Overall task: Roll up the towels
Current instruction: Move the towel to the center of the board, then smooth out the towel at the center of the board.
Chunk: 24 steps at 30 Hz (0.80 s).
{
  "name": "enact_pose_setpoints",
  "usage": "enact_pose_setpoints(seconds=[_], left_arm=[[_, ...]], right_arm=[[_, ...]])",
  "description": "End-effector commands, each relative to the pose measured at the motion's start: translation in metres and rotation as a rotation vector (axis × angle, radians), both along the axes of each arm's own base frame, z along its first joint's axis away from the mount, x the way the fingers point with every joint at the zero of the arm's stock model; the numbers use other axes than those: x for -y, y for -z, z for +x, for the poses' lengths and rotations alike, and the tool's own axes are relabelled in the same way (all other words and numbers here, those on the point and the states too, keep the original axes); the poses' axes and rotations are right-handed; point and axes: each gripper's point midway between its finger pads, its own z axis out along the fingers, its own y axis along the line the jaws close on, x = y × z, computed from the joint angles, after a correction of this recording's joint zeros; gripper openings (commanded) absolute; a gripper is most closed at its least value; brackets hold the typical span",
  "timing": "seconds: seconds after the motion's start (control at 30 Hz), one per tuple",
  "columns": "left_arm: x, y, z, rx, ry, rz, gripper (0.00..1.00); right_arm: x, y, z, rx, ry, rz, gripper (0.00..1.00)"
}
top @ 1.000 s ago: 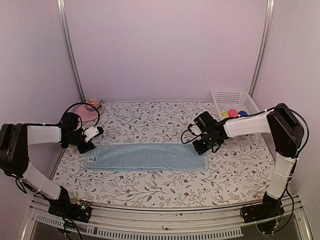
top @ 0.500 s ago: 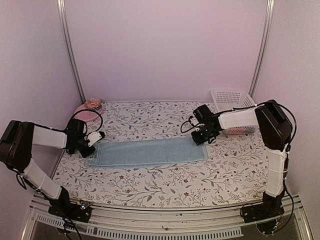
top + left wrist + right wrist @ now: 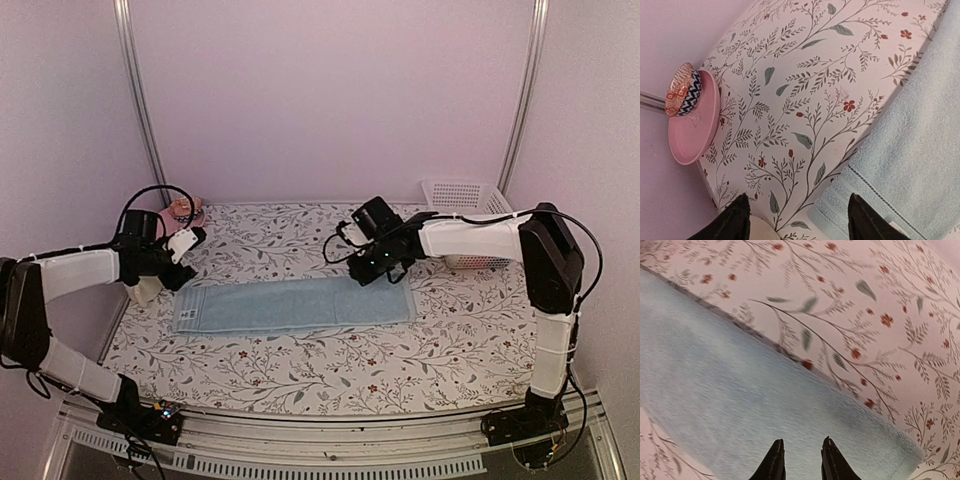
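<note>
Aqua towel lies flat and unrolled, lengthways across the middle of the table. A second ago the left gripper was down at the towel's left end; it has since lifted off behind that corner, toward the hat, with its fingers spread wide and empty. The right gripper has left the right corner and moved leftward along the far edge, and it now hovers over the cloth with fingers narrowly parted, holding nothing.
</note>
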Motion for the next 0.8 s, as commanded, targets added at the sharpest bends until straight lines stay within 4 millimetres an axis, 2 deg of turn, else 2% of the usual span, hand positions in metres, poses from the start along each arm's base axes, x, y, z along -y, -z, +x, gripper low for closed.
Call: enact_pose_setpoints(seconds=[0.0, 0.17, 0.23, 0.3, 0.33, 0.37, 0.43, 0.67, 0.77], left_arm=[[0.013, 0.012, 0.016, -0.072, -0.012, -0.071, 0.63], [0.028, 0.026, 0.030, -0.128, 0.004, -0.111, 0.58], [0.035, 0.031, 0.030, -0.143, 0.017, -0.115, 0.58], [0.040, 0.035, 0.030, -0.151, 0.021, -0.106, 0.57], [0.042, 0.037, 0.030, -0.153, 0.022, -0.100, 0.57], [0.044, 0.039, 0.029, -0.153, 0.027, -0.095, 0.57], [0.045, 0.044, 0.029, -0.154, 0.027, -0.080, 0.57], [0.041, 0.066, 0.032, -0.173, -0.021, -0.017, 0.55], [0.038, 0.071, 0.035, -0.179, -0.046, -0.004, 0.59]], right_arm=[[-0.096, -0.063, -0.029, 0.078, -0.167, 0.208, 0.27], [-0.180, -0.066, -0.046, 0.052, -0.228, 0.388, 0.23], [-0.201, -0.062, -0.045, 0.036, -0.222, 0.449, 0.21], [-0.218, -0.049, -0.046, -0.005, -0.219, 0.499, 0.20], [-0.224, -0.046, -0.048, -0.023, -0.221, 0.524, 0.16], [-0.231, -0.026, -0.051, -0.056, -0.226, 0.525, 0.15], [-0.241, -0.015, -0.059, -0.092, -0.242, 0.555, 0.14], [-0.254, 0.006, -0.083, -0.182, -0.284, 0.582, 0.13], [-0.257, 0.014, -0.096, -0.220, -0.312, 0.581, 0.13]])
